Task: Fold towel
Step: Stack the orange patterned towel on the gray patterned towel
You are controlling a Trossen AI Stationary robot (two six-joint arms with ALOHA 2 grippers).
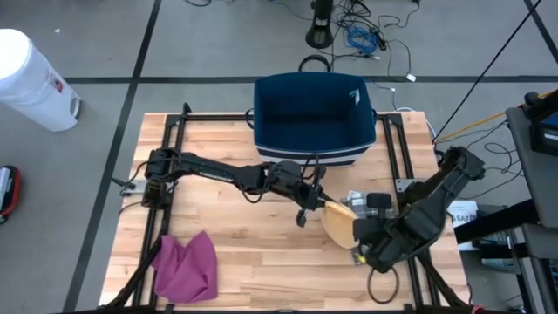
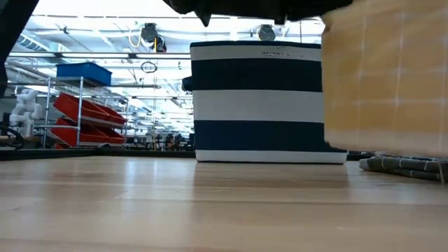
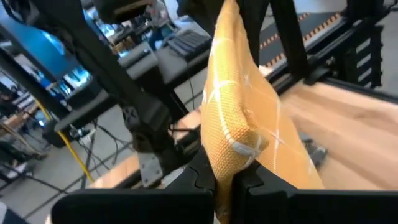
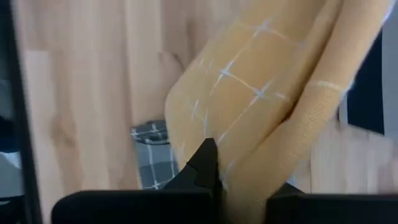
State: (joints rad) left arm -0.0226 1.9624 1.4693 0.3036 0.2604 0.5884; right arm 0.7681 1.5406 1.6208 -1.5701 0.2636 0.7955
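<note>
Got yellow towel (image 1: 338, 221) hanging mid-air over right-centre of table (image 1: 261, 253), in front of navy bin (image 1: 314, 118). Left gripper (image 1: 320, 201) and right gripper (image 1: 359, 228) each pinched tight on an edge. Guess: lifted so cloth drapes flat for fold.

The towel (image 2: 386, 77) is cut off at the low view's edge. The grey cloth (image 4: 149, 158) is partly hidden behind it in the right wrist view.
</note>
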